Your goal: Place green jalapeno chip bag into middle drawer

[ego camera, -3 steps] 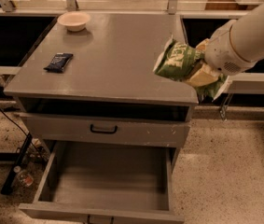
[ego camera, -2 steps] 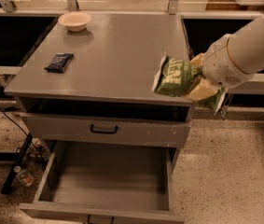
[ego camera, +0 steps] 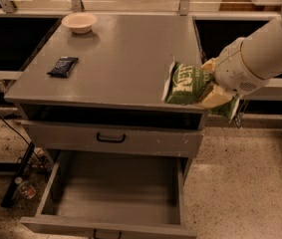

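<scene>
One thing has shifted over the last second: the green jalapeno chip bag (ego camera: pixel 185 83) now shows lower and slightly further left in the frame, level with the front right corner of the worktop (ego camera: pixel 120 59). The end effector (ego camera: pixel 206 83) pinches it from the right, its yellowish fingers (ego camera: pixel 215 97) pressed around the bag's middle. The white arm (ego camera: pixel 265 49) runs off to the upper right. The bag is held in the air and is not yet inside anything.

I judge this to be the carry turning into the descent. The bag must next travel down and left past the drawer front (ego camera: pixel 111 139) with its black curved handle. Below that, the middle drawer (ego camera: pixel 115 188) stands pulled out at the bottom centre of the frame, its bare grey floor showing.

The bag is crumpled, glossy green foil with white lettering, and it looks soft and easily deformed. The worktop and drawers are flat, matte, grey-painted surfaces with square edges. At the upper left a shallow, pale, round bowl (ego camera: pixel 79 22) rests on the worktop. A small, flat dark-blue packet (ego camera: pixel 63 66) lies toward the left side. Both are well apart from the bag.
</scene>
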`<action>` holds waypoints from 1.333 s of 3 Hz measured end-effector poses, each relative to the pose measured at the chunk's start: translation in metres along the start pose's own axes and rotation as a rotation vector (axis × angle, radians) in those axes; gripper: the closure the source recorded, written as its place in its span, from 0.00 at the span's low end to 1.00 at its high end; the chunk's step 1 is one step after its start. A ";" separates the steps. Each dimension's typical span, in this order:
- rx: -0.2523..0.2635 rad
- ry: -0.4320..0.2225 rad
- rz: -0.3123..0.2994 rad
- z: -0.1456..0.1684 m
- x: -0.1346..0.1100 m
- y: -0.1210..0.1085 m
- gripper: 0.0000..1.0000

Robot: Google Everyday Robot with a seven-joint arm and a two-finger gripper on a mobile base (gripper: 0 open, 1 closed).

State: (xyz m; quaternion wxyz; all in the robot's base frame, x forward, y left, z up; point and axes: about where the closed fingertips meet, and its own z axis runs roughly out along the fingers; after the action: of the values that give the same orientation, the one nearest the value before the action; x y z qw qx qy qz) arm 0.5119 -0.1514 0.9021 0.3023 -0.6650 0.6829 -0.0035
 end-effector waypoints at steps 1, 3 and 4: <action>-0.059 -0.071 0.005 0.025 -0.010 0.034 1.00; -0.166 -0.145 0.045 0.076 -0.014 0.089 1.00; -0.260 -0.098 0.075 0.124 0.000 0.120 1.00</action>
State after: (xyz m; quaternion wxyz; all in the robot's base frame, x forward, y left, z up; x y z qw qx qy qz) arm 0.4552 -0.0879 0.7518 0.2466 -0.6719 0.6864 0.1287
